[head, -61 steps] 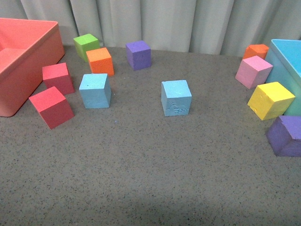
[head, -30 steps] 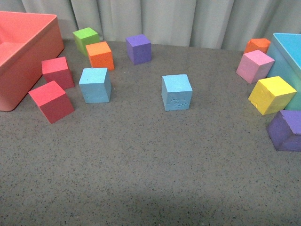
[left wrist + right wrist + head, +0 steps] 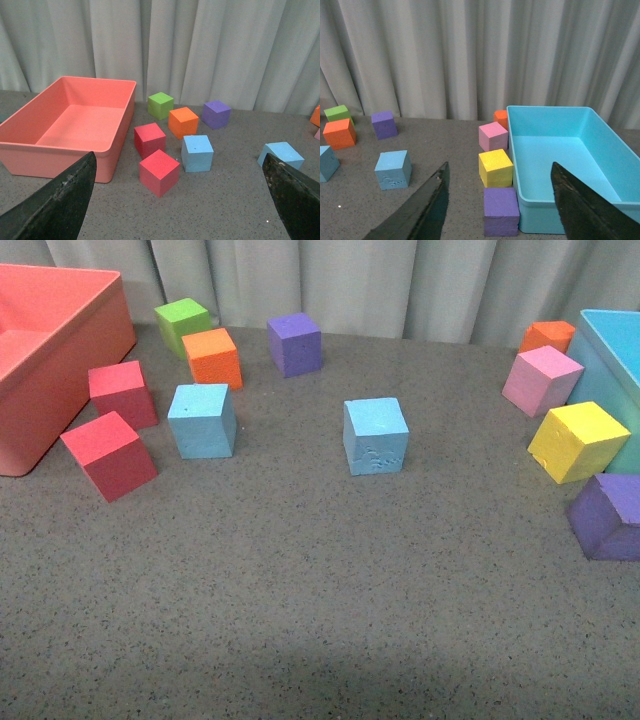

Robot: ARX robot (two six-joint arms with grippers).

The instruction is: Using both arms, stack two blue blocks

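Note:
Two sky-blue blocks rest apart on the grey table. One blue block (image 3: 203, 420) sits left, beside the red cubes, and shows in the left wrist view (image 3: 197, 153). The other blue block (image 3: 376, 435), with a scuffed front face, stands mid-table (image 3: 393, 170). Neither arm shows in the front view. My left gripper (image 3: 175, 210) is open, hanging back from and above the blocks with nothing between its fingers (image 3: 55, 205). Over on the other side, my right gripper (image 3: 501, 210) is open too, held above a purple cube next to the turquoise bin.
A red bin (image 3: 40, 360) stands at the far left and a turquoise bin (image 3: 612, 370) at the far right. Two red cubes (image 3: 108, 453), an orange cube (image 3: 214, 357), a green cube (image 3: 182, 324) and a purple cube (image 3: 295, 343) ring the left block. Pink (image 3: 541, 380), yellow (image 3: 578, 441) and purple (image 3: 608, 516) cubes line the turquoise bin.
The front view's framing shifted a little between one second and half a second ago. Since then my right gripper has opened partway, and no block has changed place.

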